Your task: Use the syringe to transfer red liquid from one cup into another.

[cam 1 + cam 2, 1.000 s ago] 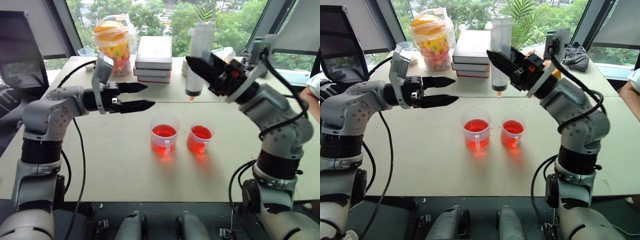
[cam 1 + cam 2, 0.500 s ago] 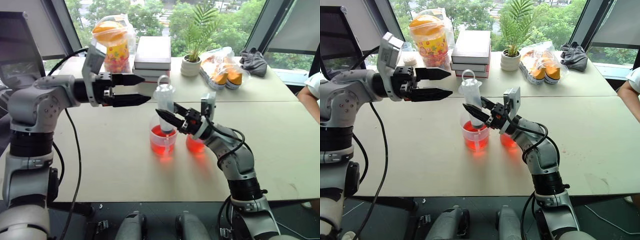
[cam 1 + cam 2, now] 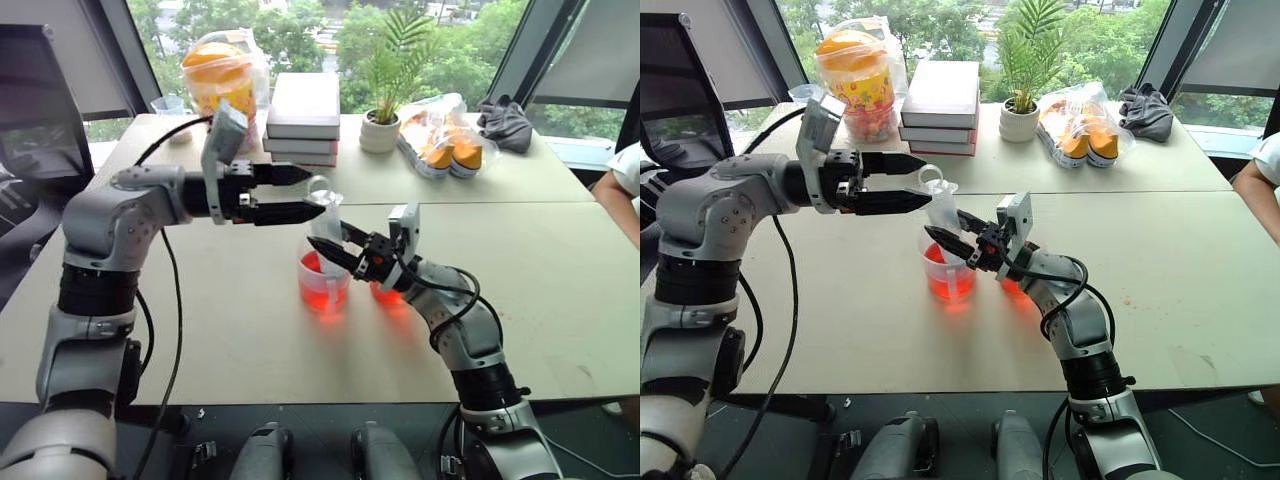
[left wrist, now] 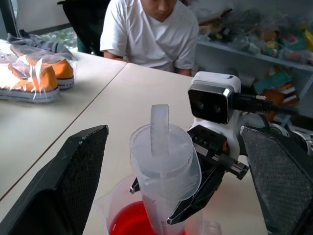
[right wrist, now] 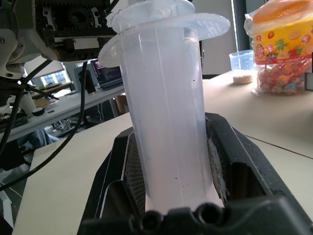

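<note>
The syringe (image 3: 322,215) stands upright with its lower end down in the larger cup (image 3: 323,287), which holds red liquid (image 3: 322,292). My right gripper (image 3: 328,238) is shut on the syringe's barrel, seen close up in the right wrist view (image 5: 166,122). My left gripper (image 3: 318,192) is open and level, one finger on each side of the plunger's top loop (image 4: 159,129), not touching it. The smaller cup (image 3: 388,294), also with red liquid, sits just right of the larger one, partly hidden behind my right wrist.
A stack of books (image 3: 307,118), a snack jar (image 3: 227,85), a potted plant (image 3: 383,125) and bagged orange shoes (image 3: 445,140) line the table's far side. A person in a white shirt (image 4: 146,29) sits at the table's right end.
My right gripper has come down from high above the cups and set the syringe into the larger cup. My left gripper has shifted right until its fingers flank the plunger top.
</note>
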